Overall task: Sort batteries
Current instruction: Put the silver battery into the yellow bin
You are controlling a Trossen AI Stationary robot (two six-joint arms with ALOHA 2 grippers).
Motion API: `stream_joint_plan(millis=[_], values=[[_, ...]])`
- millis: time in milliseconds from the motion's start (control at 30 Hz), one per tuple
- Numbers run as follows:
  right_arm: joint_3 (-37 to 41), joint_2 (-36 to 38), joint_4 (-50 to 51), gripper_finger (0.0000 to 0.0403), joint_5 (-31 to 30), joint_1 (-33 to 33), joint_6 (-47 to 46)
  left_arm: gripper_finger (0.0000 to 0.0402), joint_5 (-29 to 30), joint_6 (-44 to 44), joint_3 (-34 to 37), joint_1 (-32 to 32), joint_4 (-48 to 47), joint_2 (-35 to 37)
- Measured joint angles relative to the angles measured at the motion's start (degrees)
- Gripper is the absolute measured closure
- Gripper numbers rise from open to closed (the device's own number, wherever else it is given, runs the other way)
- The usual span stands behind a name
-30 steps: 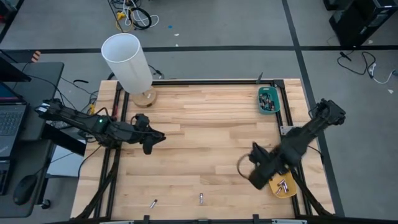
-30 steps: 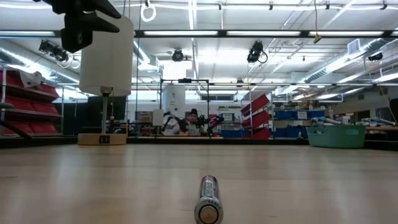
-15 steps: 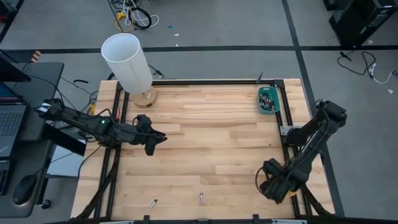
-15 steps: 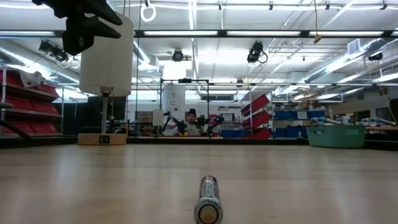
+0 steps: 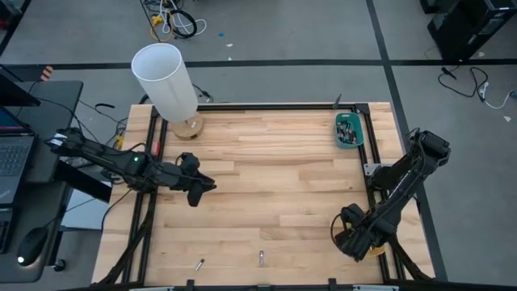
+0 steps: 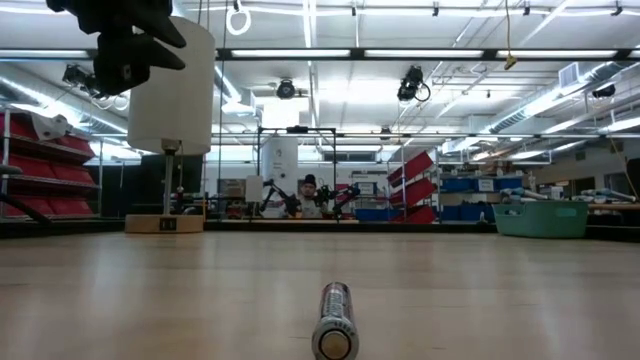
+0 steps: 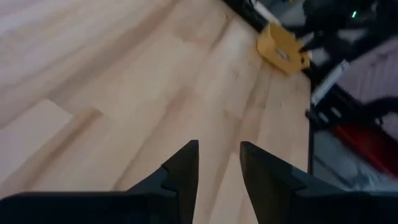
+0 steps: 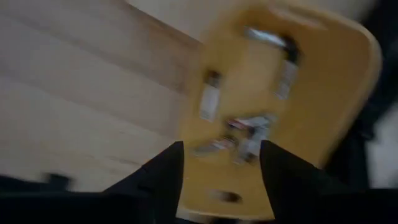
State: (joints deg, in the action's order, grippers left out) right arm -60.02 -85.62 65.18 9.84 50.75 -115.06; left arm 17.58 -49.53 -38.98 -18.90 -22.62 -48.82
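Two batteries lie on their sides near the table's front edge, one (image 5: 261, 258) that also shows close up in the low view (image 6: 335, 320), and one (image 5: 199, 263) farther left. Several more batteries (image 8: 245, 134) lie in the yellow tray (image 8: 323, 93) at the near right corner. My right gripper (image 8: 221, 168) hangs open right above that tray, pointing down, nothing between its fingers; in the high view the right gripper (image 5: 355, 238) hides most of the tray. My left gripper (image 5: 194, 190) hovers open over the table's left part, clear of the wood.
A teal tray (image 5: 349, 129) with batteries sits at the far right edge. A white lamp (image 5: 166, 77) on a wooden base stands at the far left corner. The middle of the wooden table (image 5: 275, 178) is bare. A person sits in the room far behind.
My right gripper has swung toward the table's near right corner and come down over the yellow tray, rolling its wrist as it went. The yellow tray, plain in the high view a second ago, is now mostly covered by it.
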Motion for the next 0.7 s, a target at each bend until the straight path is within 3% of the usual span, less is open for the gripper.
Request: stream_joint_plan(millis=[200, 300, 467, 600, 700], values=[[-5.9, 0.0, -1.3, 0.0202, -18.6, -3.5, 3.4, 0.0269, -5.7, 4.5, 0.0, -0.7, 3.0, -2.8], [-7.4, -0.3, -6.2, 0.0209, -22.9, -7.2, 8.1, 0.0269, -6.3, 5.8, 0.0, -1.5, 5.2, -4.3], [-7.4, -4.2, -21.5, 0.0217, -21.3, -14.3, 19.5, 0.0269, -6.4, 5.6, 0.0, -1.6, 6.2, -6.1], [-7.4, -10.8, -36.3, 0.0219, -14.3, -19.1, 24.9, 0.0269, -7.9, 4.0, 0.0, -2.4, 5.9, -6.1], [-7.4, -15.9, -47.1, 0.0219, -9.9, -21.2, 23.6, 0.0269, -8.1, 1.8, 0.0, -4.1, 3.6, -6.1]])
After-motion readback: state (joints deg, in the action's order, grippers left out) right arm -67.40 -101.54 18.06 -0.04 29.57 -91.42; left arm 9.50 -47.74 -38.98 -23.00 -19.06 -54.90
